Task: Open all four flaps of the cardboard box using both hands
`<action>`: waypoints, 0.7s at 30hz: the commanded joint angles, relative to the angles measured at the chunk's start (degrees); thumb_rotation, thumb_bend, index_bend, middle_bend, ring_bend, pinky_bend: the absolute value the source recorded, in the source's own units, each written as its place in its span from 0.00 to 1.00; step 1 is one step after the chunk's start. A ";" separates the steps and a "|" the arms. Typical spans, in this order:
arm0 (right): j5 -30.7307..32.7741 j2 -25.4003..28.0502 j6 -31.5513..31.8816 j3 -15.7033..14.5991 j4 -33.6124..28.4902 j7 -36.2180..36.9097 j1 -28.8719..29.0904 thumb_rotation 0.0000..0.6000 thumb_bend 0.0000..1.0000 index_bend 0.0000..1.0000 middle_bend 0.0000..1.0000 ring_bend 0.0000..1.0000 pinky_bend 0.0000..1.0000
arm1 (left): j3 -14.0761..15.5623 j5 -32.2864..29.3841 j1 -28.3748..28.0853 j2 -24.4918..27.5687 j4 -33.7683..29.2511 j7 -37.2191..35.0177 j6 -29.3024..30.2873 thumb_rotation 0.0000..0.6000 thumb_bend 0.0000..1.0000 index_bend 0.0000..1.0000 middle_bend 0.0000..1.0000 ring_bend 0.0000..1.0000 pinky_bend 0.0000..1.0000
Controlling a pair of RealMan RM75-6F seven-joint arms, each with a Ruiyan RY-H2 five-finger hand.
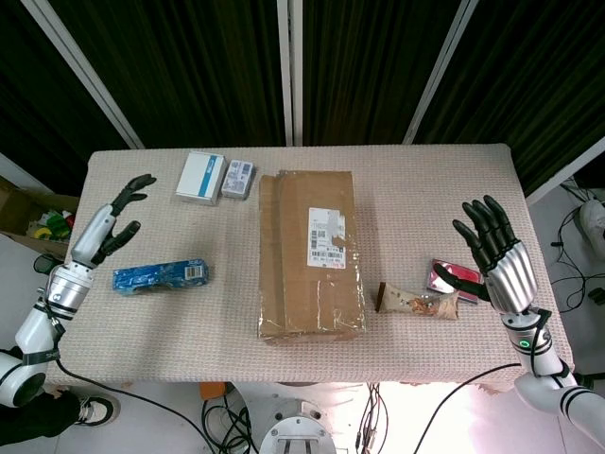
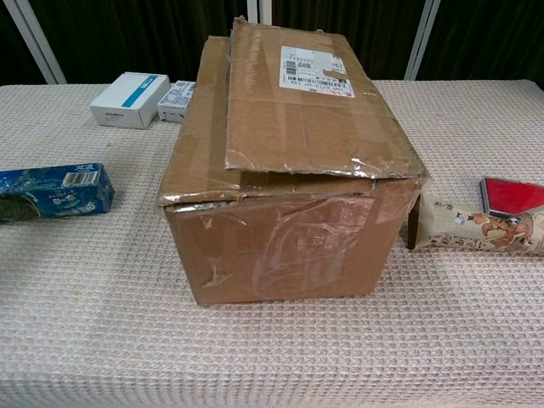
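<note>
The brown cardboard box (image 1: 310, 253) stands in the middle of the table, its top flaps folded down, the right long flap overlapping the left. A white shipping label sits on the top flap. In the chest view the cardboard box (image 2: 289, 170) fills the centre, with the top flap's near edge lifted slightly. My left hand (image 1: 112, 225) hovers at the table's left edge, fingers spread, holding nothing. My right hand (image 1: 493, 253) is raised at the right side, fingers spread, empty, well clear of the box. Neither hand shows in the chest view.
A blue snack packet (image 1: 163, 276) lies left of the box. A white-and-blue carton (image 1: 200, 178) and a small box (image 1: 237, 179) sit at the back left. A brown wrapper (image 1: 419, 302) and a red packet (image 1: 448, 277) lie right of the box, near my right hand.
</note>
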 commanded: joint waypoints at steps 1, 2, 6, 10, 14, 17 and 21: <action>0.15 -0.12 0.15 -0.10 0.04 0.13 0.20 1.00 0.18 0.00 0.00 0.00 0.00 | 0.04 0.03 -0.10 0.17 -0.17 0.14 0.11 0.06 0.12 0.04 0.09 0.07 0.16; 0.20 -0.10 0.11 -0.15 0.01 0.06 0.26 1.00 0.18 0.00 0.00 0.00 0.00 | 0.07 0.05 -0.12 0.27 -0.30 0.22 0.16 0.07 0.12 0.04 0.09 0.07 0.16; 0.36 0.23 -0.28 -0.40 -0.44 -0.26 0.61 1.00 0.18 0.00 0.00 0.00 0.00 | 0.30 0.17 -0.02 0.66 -0.91 0.65 0.63 0.06 0.12 0.04 0.09 0.07 0.16; -0.61 0.91 -0.37 -1.06 -1.41 -0.17 1.29 1.00 0.19 0.00 0.00 0.00 0.00 | 0.96 0.70 -0.03 1.06 -1.09 0.35 0.45 0.06 0.12 0.04 0.09 0.07 0.16; -1.51 1.53 -1.64 -2.09 -2.83 -0.82 2.06 1.00 0.23 0.00 0.00 0.00 0.00 | 1.40 0.75 -0.02 1.35 -0.69 0.78 0.37 0.04 0.12 0.04 0.09 0.07 0.16; -1.78 4.09 -5.97 -3.50 -8.86 -1.23 3.07 1.00 0.27 0.00 0.03 0.00 0.00 | 1.64 0.51 0.20 1.64 0.00 3.54 0.58 0.04 0.13 0.04 0.09 0.07 0.16; -4.51 10.57 -12.90 -3.92 -22.49 -7.51 6.61 1.00 0.34 0.00 0.12 0.00 0.00 | 1.88 -0.60 0.56 2.14 1.73 15.73 1.00 0.07 0.13 0.05 0.09 0.07 0.16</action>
